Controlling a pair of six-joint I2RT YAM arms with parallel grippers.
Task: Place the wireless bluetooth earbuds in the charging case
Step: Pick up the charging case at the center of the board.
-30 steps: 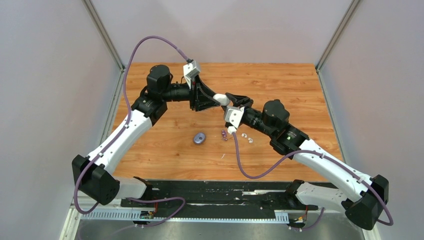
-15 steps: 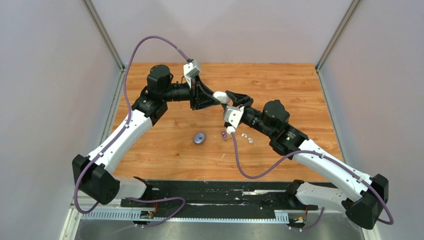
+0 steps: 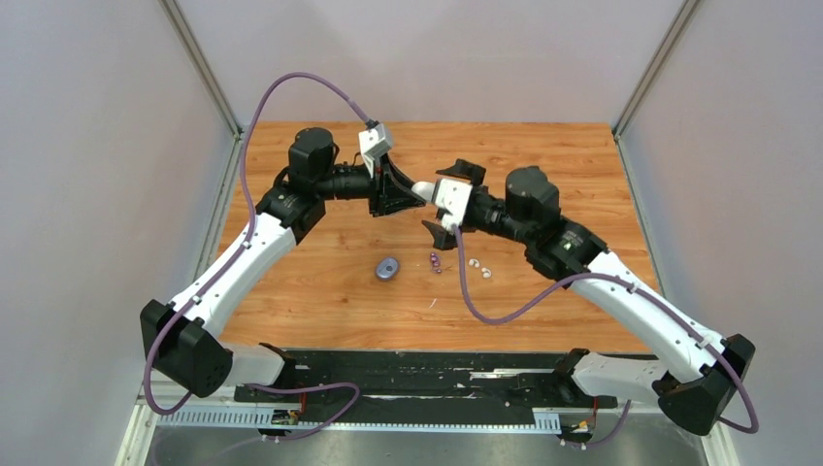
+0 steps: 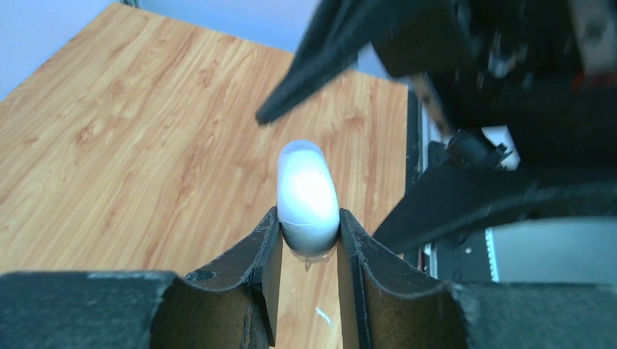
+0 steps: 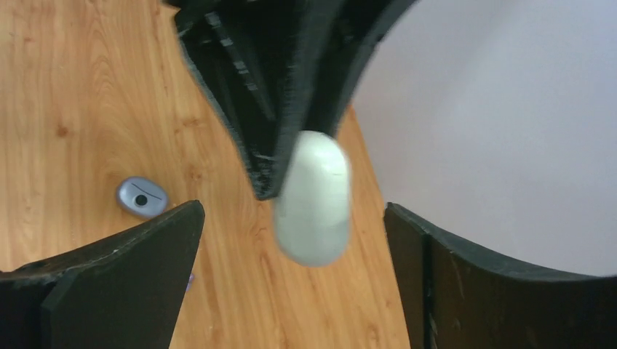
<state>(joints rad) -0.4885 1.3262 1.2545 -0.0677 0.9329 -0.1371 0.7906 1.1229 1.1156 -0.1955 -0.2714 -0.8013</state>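
My left gripper (image 3: pixel 417 192) is shut on a white oval charging case (image 3: pixel 425 188) and holds it in the air above the back middle of the table. In the left wrist view the case (image 4: pixel 308 187) is pinched at its lower end between the fingers of that gripper (image 4: pixel 308 234). My right gripper (image 3: pixel 447 202) is open wide, one jaw on each side of the case and clear of it. The right wrist view shows the case (image 5: pixel 314 198) between the spread jaws of the right gripper (image 5: pixel 292 215). Two purple earbuds (image 3: pixel 435 260) and two white earbuds (image 3: pixel 479 267) lie on the table below.
A purple oval case (image 3: pixel 388 268) lies shut on the wooden table (image 3: pixel 311 291), left of the earbuds; it also shows in the right wrist view (image 5: pixel 141 196). A small pale scrap (image 3: pixel 432 303) lies nearer the front. Grey walls enclose the table on three sides.
The right gripper has let go of the white case and opened wide, its wrist turning. The left gripper closed a little and keeps hold of the case.
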